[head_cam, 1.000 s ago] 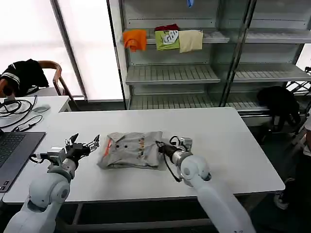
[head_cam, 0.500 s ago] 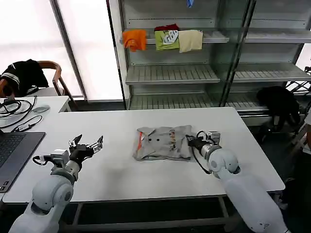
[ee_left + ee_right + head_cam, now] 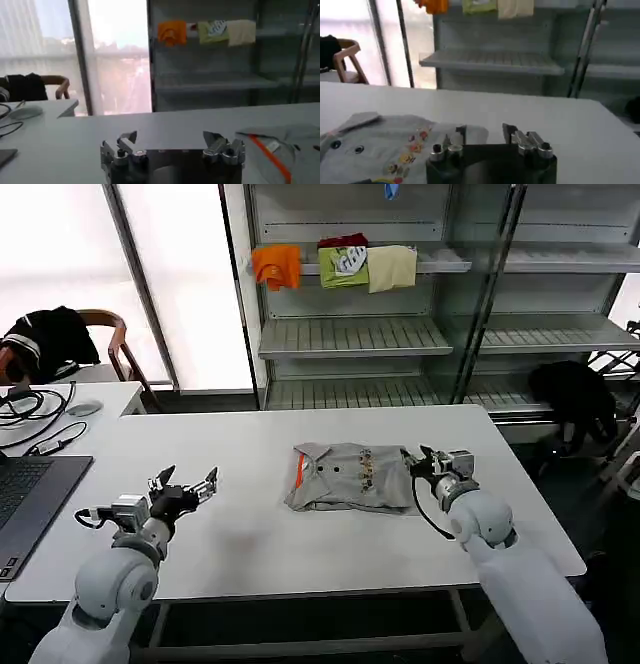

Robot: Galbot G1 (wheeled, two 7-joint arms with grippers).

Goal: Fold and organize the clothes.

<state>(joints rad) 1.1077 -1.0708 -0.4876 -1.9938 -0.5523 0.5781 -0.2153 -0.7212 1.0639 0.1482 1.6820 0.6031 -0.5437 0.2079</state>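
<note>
Grippers first, placed relative to the table (image 3: pixel 520 524). Left gripper (image 3: pixel 186 487) hovers low over its near-left part, fingers spread wide, holding nothing, well apart from the shirt. Looks parked, out of the way. Right gripper (image 3: pixel 428 463) sits right of centre, at the T-shirt (image 3: pixel 350 479)'s right edge. Right wrist view shows a gap between its fingers (image 3: pixel 457 134), with grey cloth under and beside them. Reads as open at the hem, not clamped; can't tell if a fingertip touches the fabric.

T-shirt lies mid-table as a compact folded bundle, orange neck lining toward the robot's left, print and buttons facing up. My read: folding is largely done, and the bundle sits there because the right arm has just dragged it rightward. Organizing step not yet done.

Tabletop is white, flat and matte. A laptop (image 3: pixel 30 494) and cables (image 3: pixel 35 409) sit on a second desk off the table's left end.

Beyond the table's far edge: metal shelving (image 3: pixel 350 334), with orange, green and cream folded garments (image 3: pixel 335 264) on an upper shelf. Likely destination. Windows and a chair (image 3: pixel 105 334) lie far left.
</note>
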